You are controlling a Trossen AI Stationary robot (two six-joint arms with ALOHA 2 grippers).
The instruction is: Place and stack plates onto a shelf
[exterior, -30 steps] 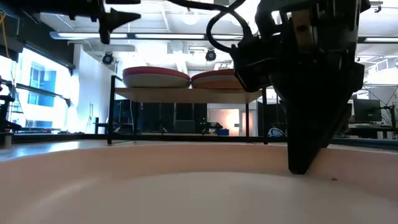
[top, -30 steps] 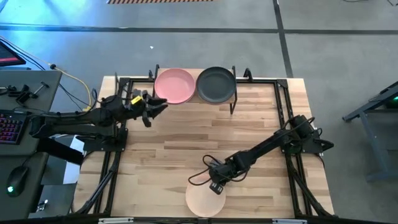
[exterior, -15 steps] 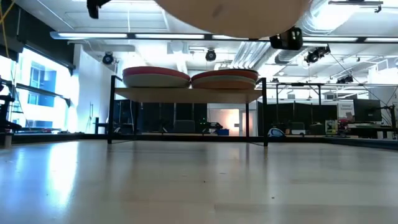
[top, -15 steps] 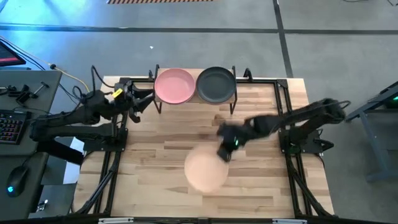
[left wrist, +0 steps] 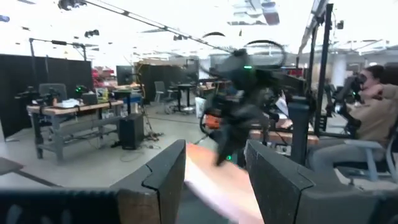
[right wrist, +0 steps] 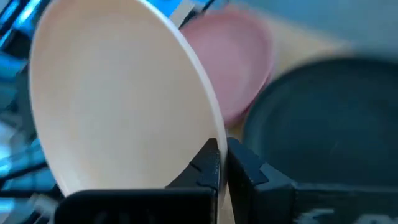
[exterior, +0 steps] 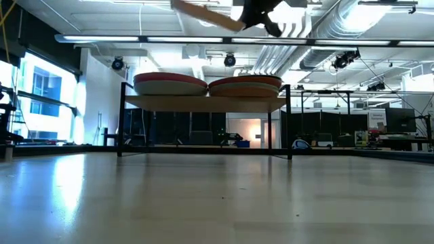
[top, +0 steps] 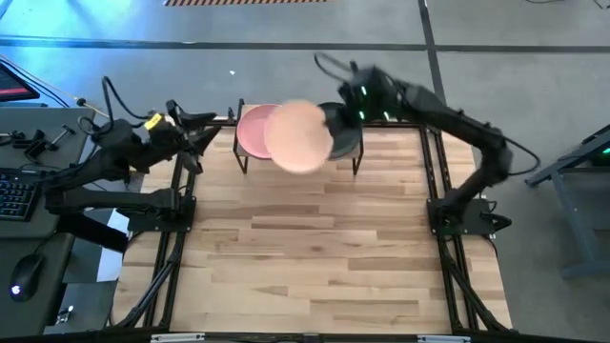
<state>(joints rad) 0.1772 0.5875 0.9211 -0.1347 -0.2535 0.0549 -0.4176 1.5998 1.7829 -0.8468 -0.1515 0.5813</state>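
The near part of the worktop carries none of the plates; in the low view its surface runs back to the shelf.

Left hand is off the worktop's left rear corner, just left of the shelf, raised and holding nothing. The left wrist view shows its two fingers standing moderately apart with open air between them.

The shelf stands at the rear edge of the worktop, a light wood top on thin black legs. Two stacks rest on it side by side: the left stack topped by the dusty pink plate, the right stack topped by the black plate. In the low view both stacks sit flat on the shelf top and almost touch at the middle.

Right hand is above the rear of the shelf, the arm reaching in from the right side. Its fingers are closed narrowly on the rim of the cream-peach plate, as the right wrist view shows. The plate is held in the air, tilted, clear of both stacks. From above it overlaps the gap between the dusty pink and black plates, covering part of each.
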